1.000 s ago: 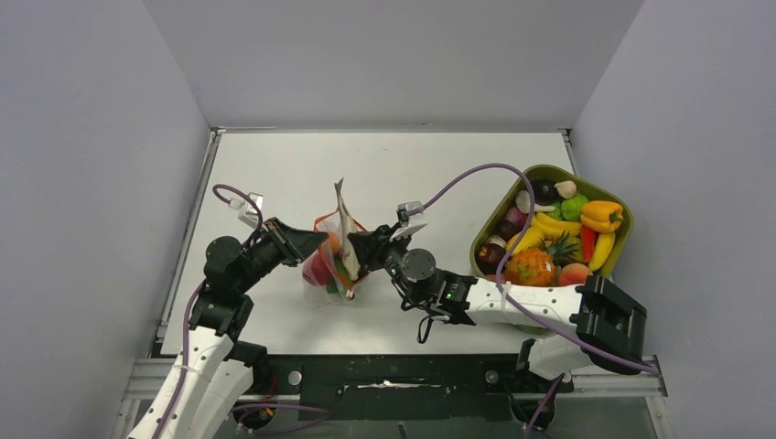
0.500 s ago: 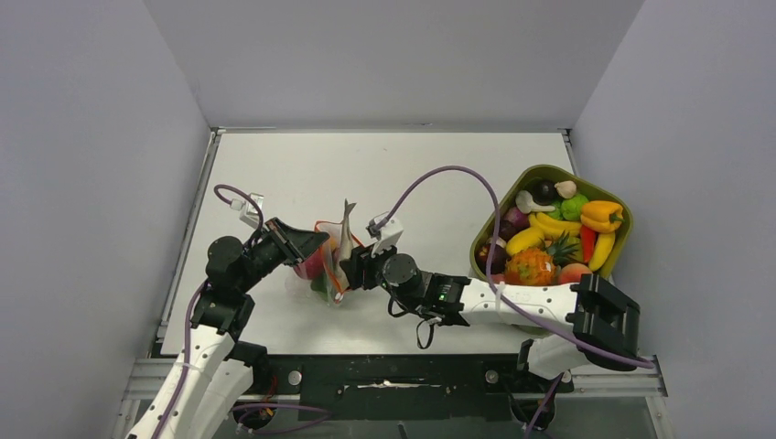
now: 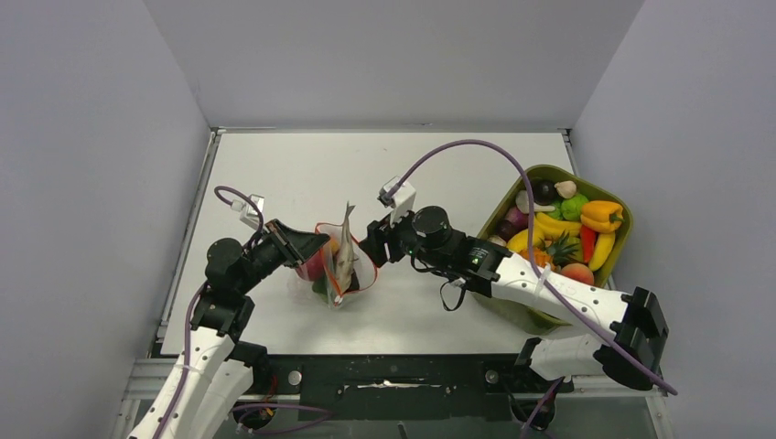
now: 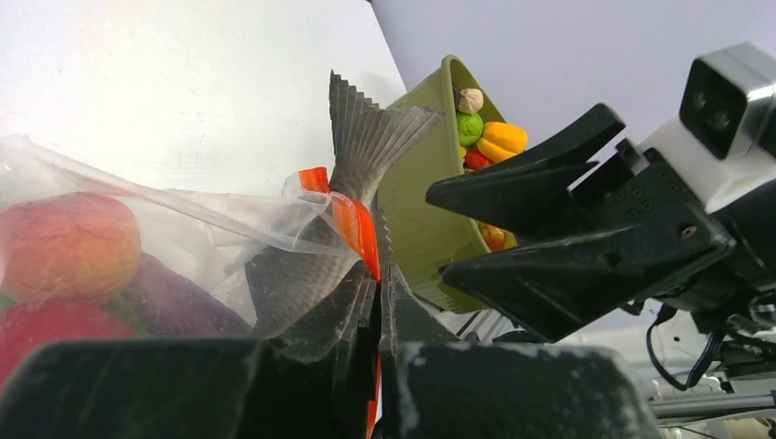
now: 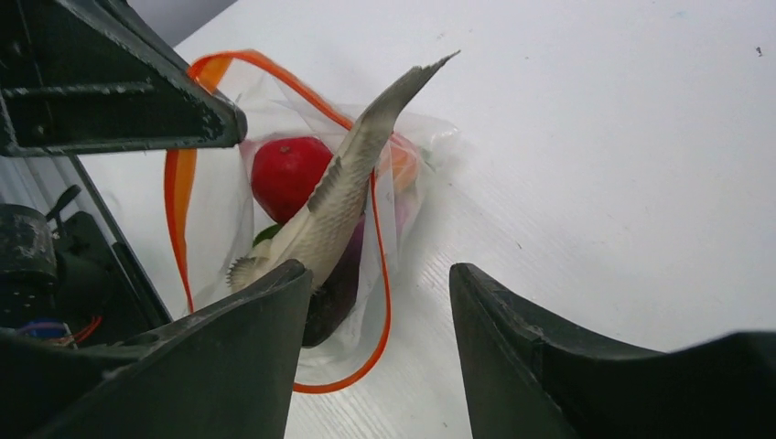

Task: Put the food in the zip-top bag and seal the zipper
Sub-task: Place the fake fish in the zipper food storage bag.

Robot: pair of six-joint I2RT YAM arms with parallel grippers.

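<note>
Your zip-top bag (image 5: 224, 210) sits on the desk (image 3: 439, 165), out in front of the left arm, with its mouth turned up. The orange-red zipper (image 5: 180, 201) makes a big open loop, so it is not shut at all. Low in the bag you can see a red fruit (image 5: 288, 174), an orange piece (image 5: 407, 160) and a dark purple piece (image 4: 174, 306). A gray toy fish (image 5: 343, 192) stands head down in there too (its tail pokes up high above the mouth).

Your left gripper (image 4: 376, 283) is clenched tight on the zipper at the left side of the mouth, and it holds the bag up. Your right gripper (image 5: 377, 283) is just beside the bag on the other side. Its jaws are spread apart with nothing between them, so it holds nothing.

Off to the right, well apart from the bag, the olive-green tub (image 4: 416, 201) has lots more toy food in it, like a banana (image 3: 554, 224) and a yellow pepper (image 3: 601, 216).

I think the job is only part done. Some food is in the bag and plenty is left in the tub. The fish looks too tall, so it likely needs to sink lower before the zipper can close. The sealing has not begun yet.
</note>
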